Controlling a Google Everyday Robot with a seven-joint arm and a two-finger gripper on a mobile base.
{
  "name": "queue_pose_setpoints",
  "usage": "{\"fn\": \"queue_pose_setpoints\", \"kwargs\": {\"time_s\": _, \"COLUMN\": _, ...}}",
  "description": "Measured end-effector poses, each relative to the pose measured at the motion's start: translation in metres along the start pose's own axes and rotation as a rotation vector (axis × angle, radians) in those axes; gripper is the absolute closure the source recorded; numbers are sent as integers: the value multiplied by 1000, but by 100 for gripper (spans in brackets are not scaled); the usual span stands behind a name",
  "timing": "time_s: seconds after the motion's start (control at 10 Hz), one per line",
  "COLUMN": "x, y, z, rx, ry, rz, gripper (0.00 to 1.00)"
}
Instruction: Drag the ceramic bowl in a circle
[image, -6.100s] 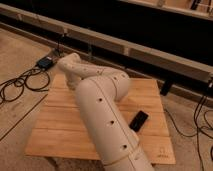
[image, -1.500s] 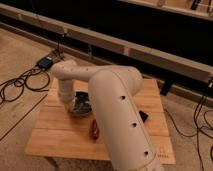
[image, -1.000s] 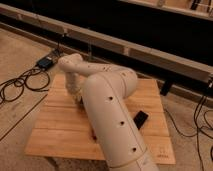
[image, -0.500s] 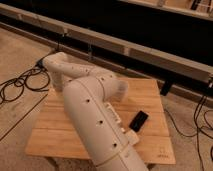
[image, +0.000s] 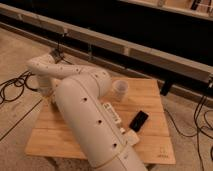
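Arm (image: 85, 115) sweeps across the wooden tabletop (image: 150, 142), its bulk covering most of the left half. Gripper (image: 48, 95) sits down at the far-left edge, largely hidden behind the forearm; fingers pressed together. Ceramic bowl not visible, presumably under the arm, so contact cannot be confirmed.

Risks, as I judge them:
- bowl slipping free mid-arc unseen
- bowl pushed off the left edge
- elbow swinging into the white bottle (image: 120, 89) or the black rectangular object (image: 139, 121).

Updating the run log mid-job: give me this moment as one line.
pincer: hidden behind arm, over table's left edge, shut | ceramic bowl: not visible | white cup, black phone: untouched
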Motion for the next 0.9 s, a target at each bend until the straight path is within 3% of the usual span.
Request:
{"fn": "queue_pose_setpoints", "kwargs": {"time_s": 0.2, "x": 25, "y": 17, "z": 6, "rx": -44, "ry": 27, "rz": 28, "gripper": 100}}
{"fn": "queue_pose_setpoints", "kwargs": {"time_s": 0.4, "x": 55, "y": 17, "z": 10, "rx": -84, "ry": 46, "rz": 107, "gripper": 100}}
{"fn": "queue_pose_setpoints", "kwargs": {"time_s": 0.7, "x": 85, "y": -15, "z": 7, "rx": -96, "ry": 33, "rz": 246, "gripper": 100}}
{"fn": "queue_pose_setpoints", "kwargs": {"time_s": 0.9, "x": 91, "y": -25, "z": 5, "rx": -95, "ry": 28, "rz": 276, "gripper": 99}}
